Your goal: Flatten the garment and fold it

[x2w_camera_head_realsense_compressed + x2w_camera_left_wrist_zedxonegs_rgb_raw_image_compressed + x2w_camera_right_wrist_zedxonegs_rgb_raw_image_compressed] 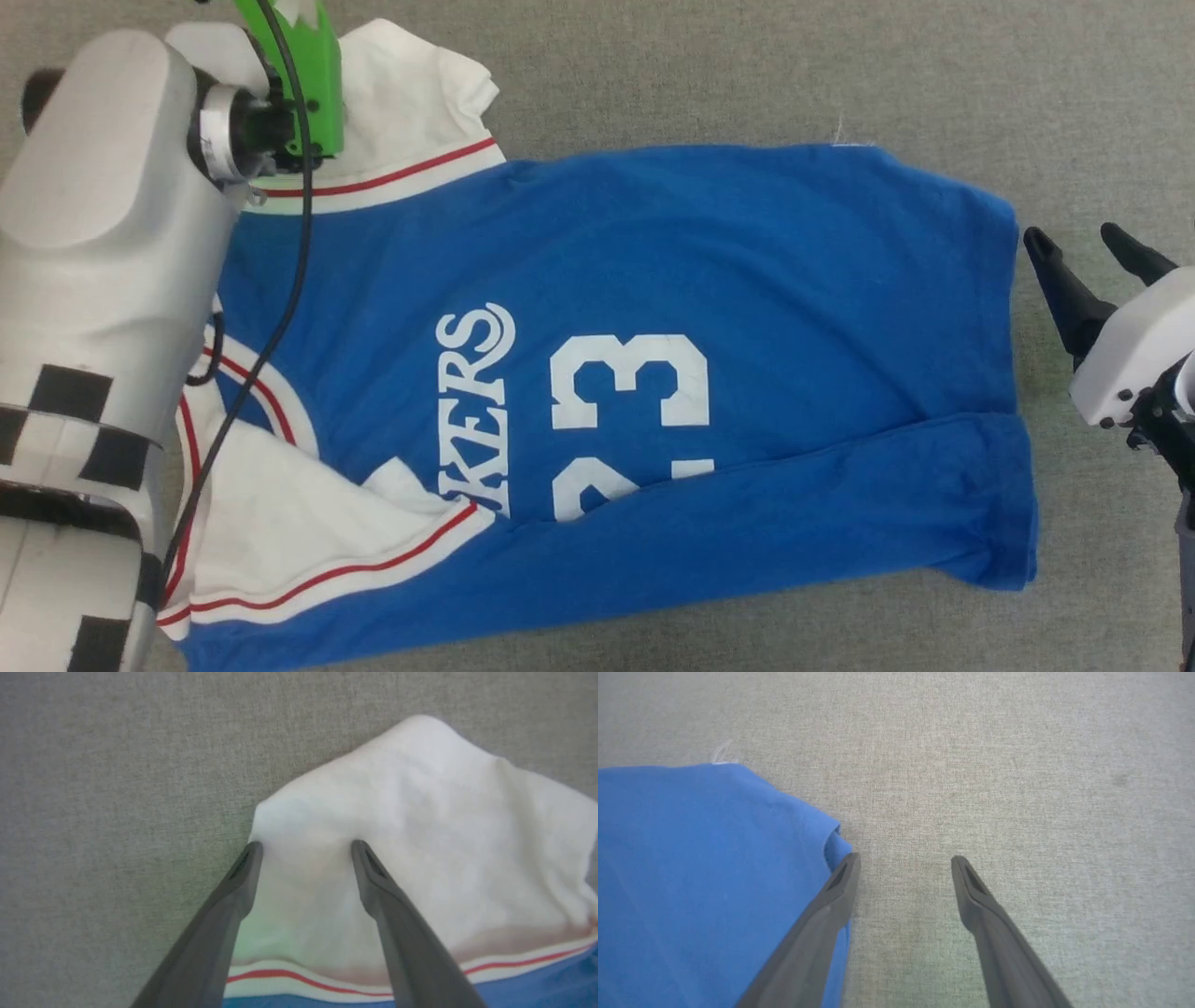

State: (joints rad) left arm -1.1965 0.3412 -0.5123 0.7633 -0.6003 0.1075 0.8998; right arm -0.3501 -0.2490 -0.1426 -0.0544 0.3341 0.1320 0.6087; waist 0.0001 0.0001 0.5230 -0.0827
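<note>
On my left, the left gripper point(306, 847) stands with its jaws spread wide and nothing in them. The rumpled white cotton sleeve point(420, 826) lies between and beyond the tips, with one fingertip point(254, 851) at the sleeve's outer edge and the other over the cloth; I cannot tell whether they press into it. To the right of those jaws the bright blue jersey T-shirt point(747, 261), with white lettering and a number 23, lies spread on the grey woven surface point(747, 65), collar end toward the left jaws and hem toward the right ones. It is not flat: the lower white sleeve point(299, 532) is turned in onto the chest, and a long blue flap point(794, 504) lies doubled over part of the number. On my right, the right gripper point(906, 858) is also wide apart and empty, one tip just at the hem corner point(833, 835), the other over bare surface. I judge the cloth light and limp, likely to drag and bunch on this weave. The best holds look like the seamed edges: the striped sleeve trim point(303, 977) on the left and the hem corner on the right.
</note>
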